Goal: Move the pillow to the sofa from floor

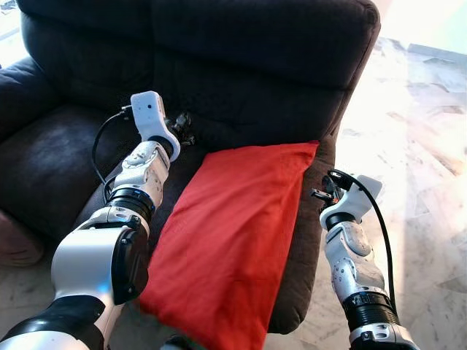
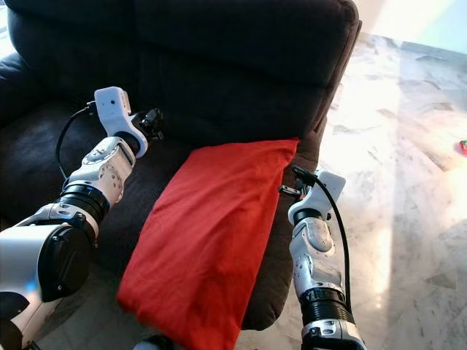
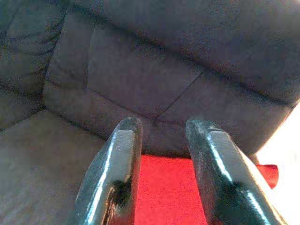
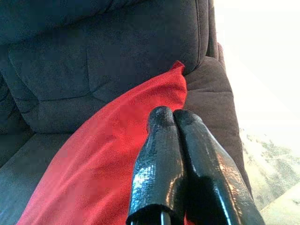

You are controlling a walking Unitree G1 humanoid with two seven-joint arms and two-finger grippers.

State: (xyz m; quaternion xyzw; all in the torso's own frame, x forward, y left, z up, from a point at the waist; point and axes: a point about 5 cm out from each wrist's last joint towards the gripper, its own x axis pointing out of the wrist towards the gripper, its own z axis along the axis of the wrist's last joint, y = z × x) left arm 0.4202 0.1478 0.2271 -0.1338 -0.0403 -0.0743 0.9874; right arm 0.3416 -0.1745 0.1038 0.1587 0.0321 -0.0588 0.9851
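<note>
A red pillow (image 1: 233,233) lies slanted on the dark sofa (image 1: 241,65), its far end against the backrest and its near end hanging past the seat's front edge. My left gripper (image 1: 182,131) hovers over the seat just left of the pillow's far end, its fingers (image 3: 117,173) open with nothing between them. Beside the pillow's right edge, at the seat's right side, my right gripper (image 1: 321,193) is held with its fingers (image 4: 164,159) pressed together and empty.
A pale marble floor (image 1: 416,146) stretches to the right of the sofa, brightly lit. The sofa's left armrest (image 1: 22,87) rises on the far left. A small coloured object (image 2: 462,146) lies on the floor at the far right.
</note>
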